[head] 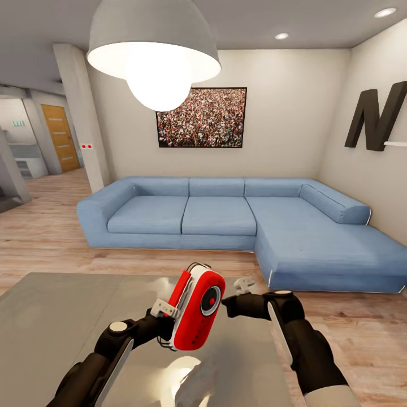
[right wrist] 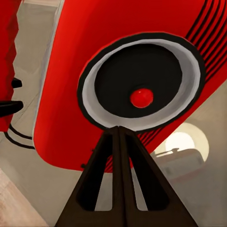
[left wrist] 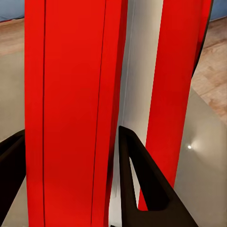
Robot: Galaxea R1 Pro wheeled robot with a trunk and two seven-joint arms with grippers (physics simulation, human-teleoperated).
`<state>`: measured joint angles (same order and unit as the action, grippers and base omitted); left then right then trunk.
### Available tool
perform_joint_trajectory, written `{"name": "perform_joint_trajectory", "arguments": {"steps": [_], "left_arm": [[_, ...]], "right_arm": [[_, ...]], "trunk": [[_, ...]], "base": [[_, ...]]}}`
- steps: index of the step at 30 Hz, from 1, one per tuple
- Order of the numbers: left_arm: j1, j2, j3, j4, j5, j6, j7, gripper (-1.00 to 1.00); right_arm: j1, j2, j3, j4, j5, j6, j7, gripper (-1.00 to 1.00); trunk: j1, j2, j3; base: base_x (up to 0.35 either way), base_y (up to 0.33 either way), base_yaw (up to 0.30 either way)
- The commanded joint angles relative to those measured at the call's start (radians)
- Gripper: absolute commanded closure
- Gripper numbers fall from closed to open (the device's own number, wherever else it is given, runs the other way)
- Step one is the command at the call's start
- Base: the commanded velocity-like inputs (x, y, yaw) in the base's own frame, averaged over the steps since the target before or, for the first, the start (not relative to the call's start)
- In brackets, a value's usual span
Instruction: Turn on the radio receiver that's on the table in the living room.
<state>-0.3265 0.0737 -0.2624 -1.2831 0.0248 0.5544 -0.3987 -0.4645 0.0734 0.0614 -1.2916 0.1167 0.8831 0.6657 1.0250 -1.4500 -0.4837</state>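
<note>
The right gripper (right wrist: 118, 142) has its two dark fingers pressed together into a single point with nothing between them, and that point sits right at the lower rim of the round dial (right wrist: 139, 82) on the radio (head: 196, 310); in the right wrist view the tip meets the dial's white ring, though whether it truly touches or stops just short cannot be told. The dial's small centre, which reads red here, lies just beyond the tip, up and to the right of the fingers' line, so the coming move looks like a short push forward and slightly up the face. From the head view the right gripper (head: 244, 287) comes at the radio from the robot's right, facing the front where the dial is. The left gripper (head: 164, 325) has the radio clamped from the opposite side: in the left wrist view its dark fingers (left wrist: 137, 184) stand either side of the red body, holding it off the grey table (head: 51, 316). The radio is held upright, its long axis near vertical and leaning a little to the right, wire handle uppermost, above the table's near middle, with the blue sofa (head: 226, 217) well behind. The right arm is the one placed to work the dial, since the left is busy as the holder.
</note>
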Motion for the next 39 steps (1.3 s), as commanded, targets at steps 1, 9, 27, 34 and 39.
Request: {"name": "perform_joint_trajectory", "arguments": {"steps": [1,9,27,34,39], "left_arm": [[0.0,0.0,0.0,-0.001,0.006,0.001,0.0,1.0],[0.0,0.0,-0.003,-0.006,0.006,0.001,0.0,1.0],[0.0,0.0,-0.003,-0.025,0.004,0.001,-0.087,1.0],[0.0,0.0,-0.003,-0.025,0.004,0.001,-0.088,1.0],[0.0,0.0,-0.003,-0.039,0.004,0.001,-0.088,1.0]], "right_arm": [[-0.003,0.0,0.0,0.004,0.0,-0.001,0.0,1.0],[-0.009,0.0,0.0,0.023,0.0,-0.02,0.0,1.0],[-0.052,0.021,0.0,0.117,0.0,-0.07,-0.029,1.0],[-0.052,0.022,0.0,0.123,0.0,-0.073,-0.034,1.0],[-0.052,0.02,0.0,0.125,0.0,-0.081,-0.034,1.0]], "trunk": [[0.0,0.0,0.0],[0.0,0.0,0.0],[0.0,0.0,0.0],[0.0,0.0,0.0],[0.0,0.0,0.0]], "base": [[0.0,0.0,0.0],[0.0,0.0,0.0],[0.0,0.0,0.0],[0.0,0.0,0.0],[0.0,0.0,0.0]]}}
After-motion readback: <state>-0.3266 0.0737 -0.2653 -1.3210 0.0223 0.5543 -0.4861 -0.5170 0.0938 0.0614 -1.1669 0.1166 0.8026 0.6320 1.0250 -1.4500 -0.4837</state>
